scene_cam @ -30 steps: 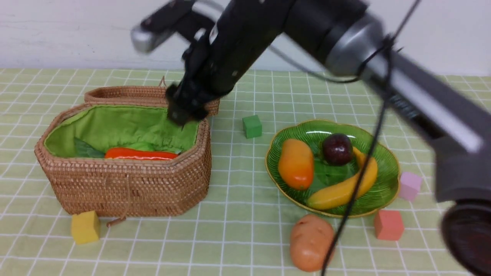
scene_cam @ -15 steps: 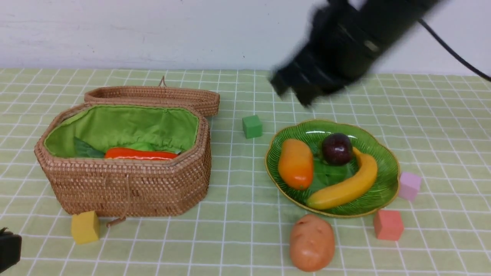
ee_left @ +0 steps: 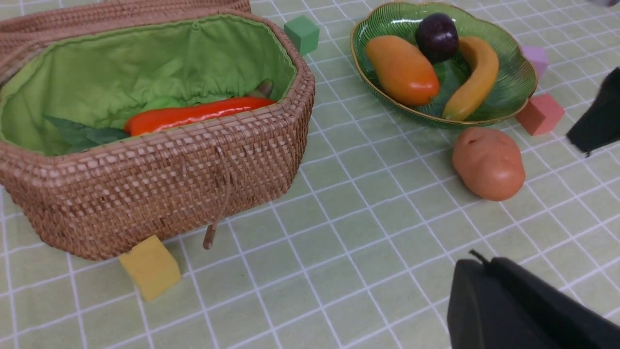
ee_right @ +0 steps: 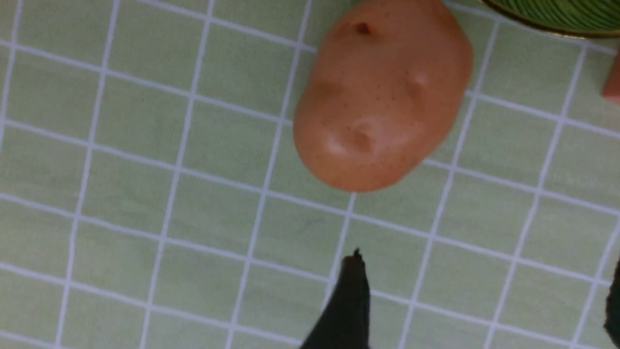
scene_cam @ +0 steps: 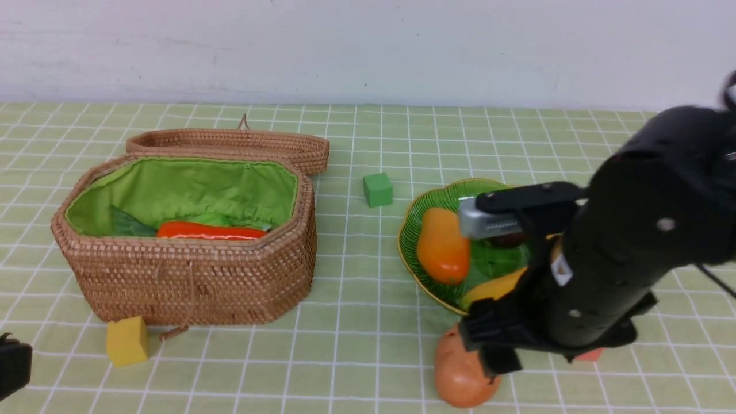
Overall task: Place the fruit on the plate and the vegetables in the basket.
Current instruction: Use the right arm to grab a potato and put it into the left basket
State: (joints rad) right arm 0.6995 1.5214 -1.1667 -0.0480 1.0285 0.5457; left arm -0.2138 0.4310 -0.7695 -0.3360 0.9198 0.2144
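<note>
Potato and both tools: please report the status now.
Right tool open, above the potato, no contact. Left tool shut, empty. Potato on the cloth beside the plate, outside the basket. Nothing in the way.

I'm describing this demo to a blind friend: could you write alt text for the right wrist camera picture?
A brown potato lies on a pale green checked tablecloth, seen from above. The right gripper hangs open above the cloth beside it, not touching it, two dark fingertips in view. A sliver of the green plate shows at one corner.
</note>
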